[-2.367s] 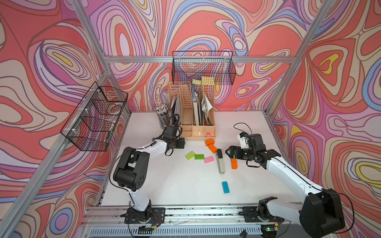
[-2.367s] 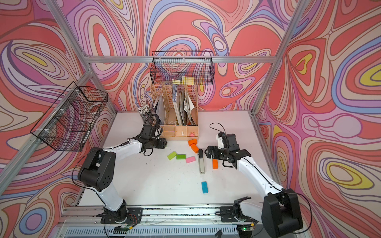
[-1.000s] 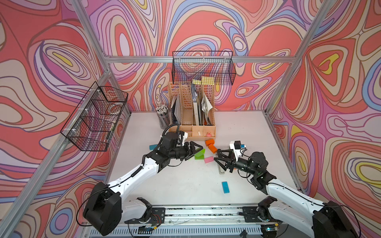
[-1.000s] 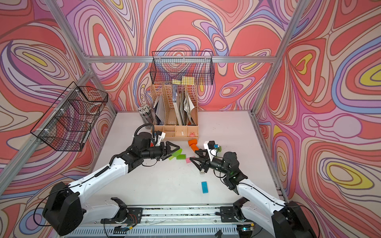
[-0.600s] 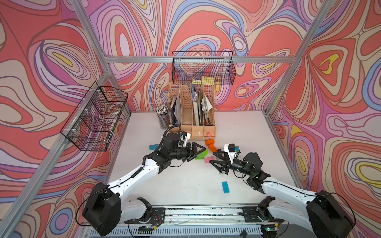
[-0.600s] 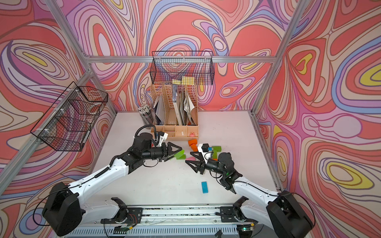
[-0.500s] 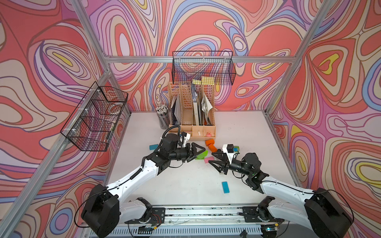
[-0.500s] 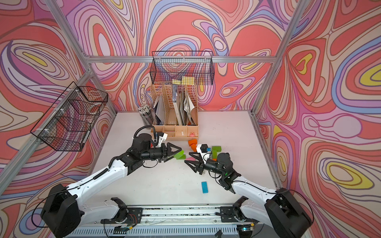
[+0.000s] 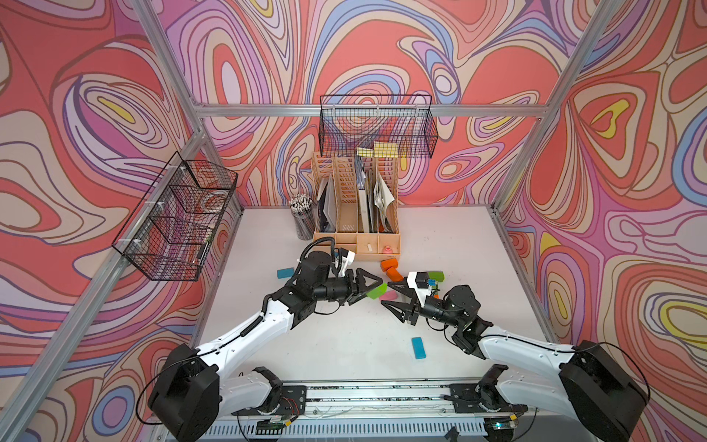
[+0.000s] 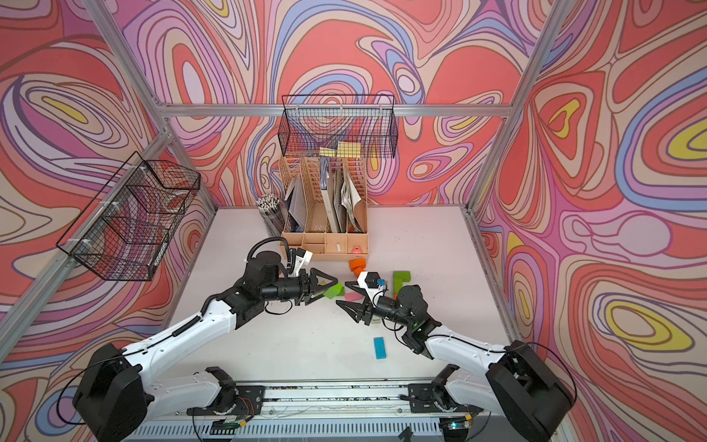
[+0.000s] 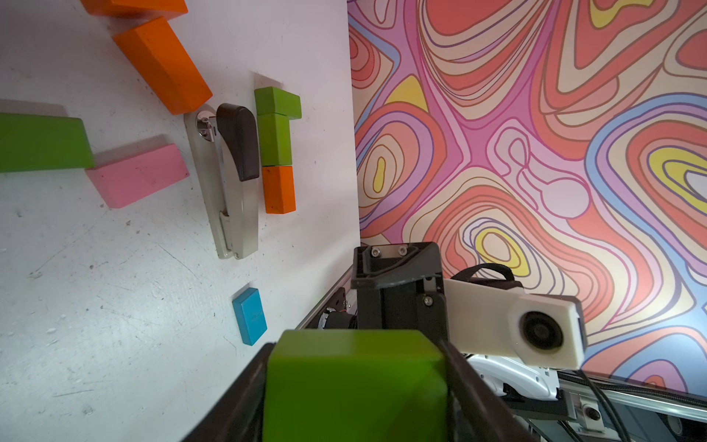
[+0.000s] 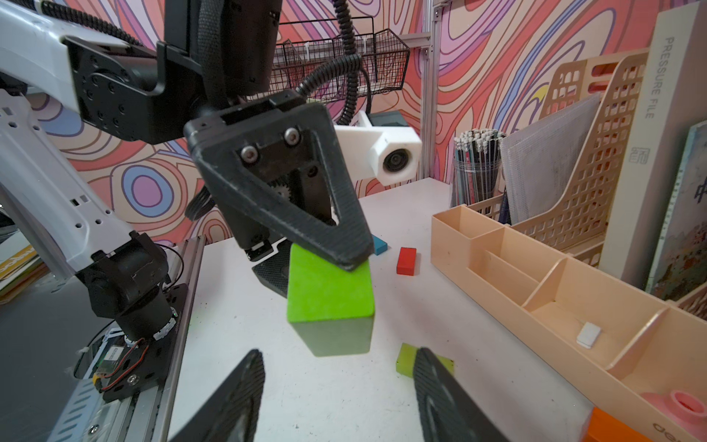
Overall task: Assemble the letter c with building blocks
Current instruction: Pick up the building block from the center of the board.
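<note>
Lime brick (image 9: pixel 374 291) newly aloft over white tabletop (image 9: pixel 344 340) amid swirl-patterned walls (image 9: pixel 382 57)

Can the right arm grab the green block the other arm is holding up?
Probably yes. The right gripper has its jaws open and facing the lime block, which sticks out of the left gripper with bare sides. Nothing sits between them.

Stapler (image 11: pixel 236 214) among building blocks (image 11: pixel 279 189), organizer (image 9: pixel 344 250) behind.
</note>
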### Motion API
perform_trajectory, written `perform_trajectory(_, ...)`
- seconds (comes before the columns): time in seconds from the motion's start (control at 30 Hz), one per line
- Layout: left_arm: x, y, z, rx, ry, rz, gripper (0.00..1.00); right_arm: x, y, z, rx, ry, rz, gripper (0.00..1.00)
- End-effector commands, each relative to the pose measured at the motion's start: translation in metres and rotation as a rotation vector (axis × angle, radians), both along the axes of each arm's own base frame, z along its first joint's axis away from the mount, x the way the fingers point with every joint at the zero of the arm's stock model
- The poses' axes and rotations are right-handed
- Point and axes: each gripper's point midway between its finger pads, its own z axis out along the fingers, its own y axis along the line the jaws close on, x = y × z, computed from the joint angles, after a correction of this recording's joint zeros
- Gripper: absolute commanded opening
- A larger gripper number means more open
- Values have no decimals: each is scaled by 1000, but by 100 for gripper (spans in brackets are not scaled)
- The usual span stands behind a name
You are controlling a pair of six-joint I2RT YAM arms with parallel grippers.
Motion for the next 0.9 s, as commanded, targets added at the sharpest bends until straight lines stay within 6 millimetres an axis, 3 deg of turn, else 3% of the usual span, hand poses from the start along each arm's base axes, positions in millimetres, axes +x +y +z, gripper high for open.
perform_trajectory(0.0,-4,-8,11,-51,-12,-38,48,-1,6,16,33,-75,19,60)
perform_trajectory(0.27,-5,-18,10,-74,4,-80,48,-2,7,13,39,-93,20,53)
perform_trajectory(0.6,-2,-23,10,-87,-2,-92,53,1,3,8,29,-60,-11,26)
perform_trajectory(0.77,1,-24,9,-81,-26,-94,75,5,-6,5,31,-18,-75,21)
perform_trajectory(0.87,8,-20,5,-58,-83,-58,80,14,-14,-6,1,83,-151,21)
